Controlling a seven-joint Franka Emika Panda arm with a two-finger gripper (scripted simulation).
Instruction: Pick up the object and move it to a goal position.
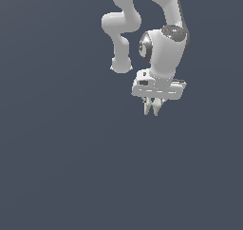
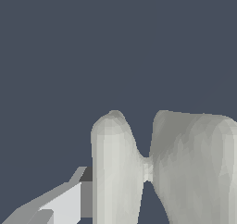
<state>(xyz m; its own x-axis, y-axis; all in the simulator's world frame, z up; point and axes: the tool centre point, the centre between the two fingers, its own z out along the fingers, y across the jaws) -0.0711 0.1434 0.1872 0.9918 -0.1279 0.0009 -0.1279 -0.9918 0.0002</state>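
The object (image 2: pixel 185 163) is a pale cream, two-lobed shape pinched in at its middle, filling much of the wrist view. In the exterior view the object (image 1: pixel 152 108) shows only as small cream points sticking out below the white hand. My gripper (image 1: pixel 152 111) hangs pointing down, high over the floor, with its jaws drawn close around the object. One grey-white finger (image 2: pixel 69 202) lies against the object's side; the other finger is hidden behind it. No goal marker shows in either view.
A plain dark blue-grey floor (image 1: pixel 71 177) fills both views. The white arm (image 1: pixel 163 48) reaches down from the top of the exterior view.
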